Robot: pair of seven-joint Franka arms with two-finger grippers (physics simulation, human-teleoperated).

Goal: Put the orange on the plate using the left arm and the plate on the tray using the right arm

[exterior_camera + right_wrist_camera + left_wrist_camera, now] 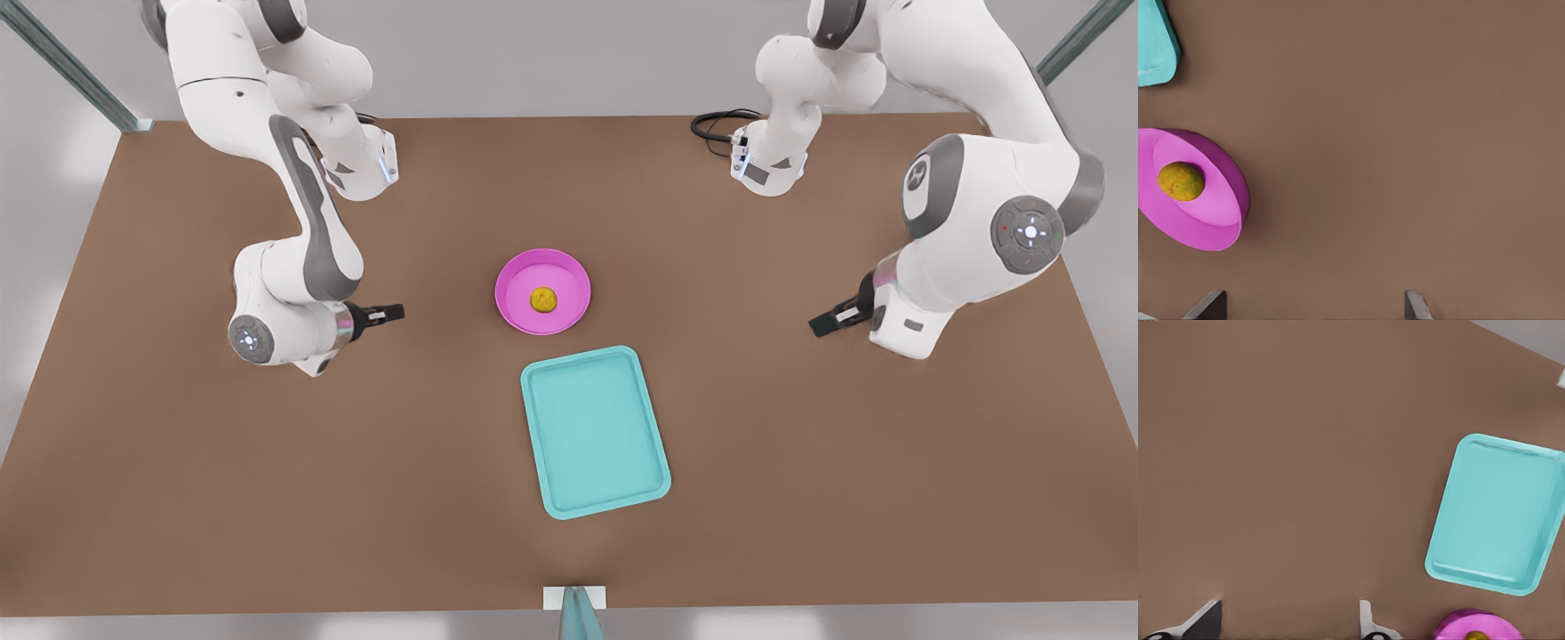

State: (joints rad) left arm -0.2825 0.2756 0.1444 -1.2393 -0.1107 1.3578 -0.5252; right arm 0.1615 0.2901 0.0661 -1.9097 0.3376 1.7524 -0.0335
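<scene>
The orange (543, 299) lies in the pink plate (516, 302); the teal tray (594, 498) beside holds nothing. The left gripper (388, 313) and the right gripper (822, 324) are both spread apart, well away from the plate.

The plate (569, 268) is showing bright pink-magenta. At its centre, the orange (543, 299) is showing yellow-orange with greenish mottling. Just beside the plate, the tray (594, 430) is showing light teal. Under the plate, the table (178, 462) is showing plain brown.
</scene>
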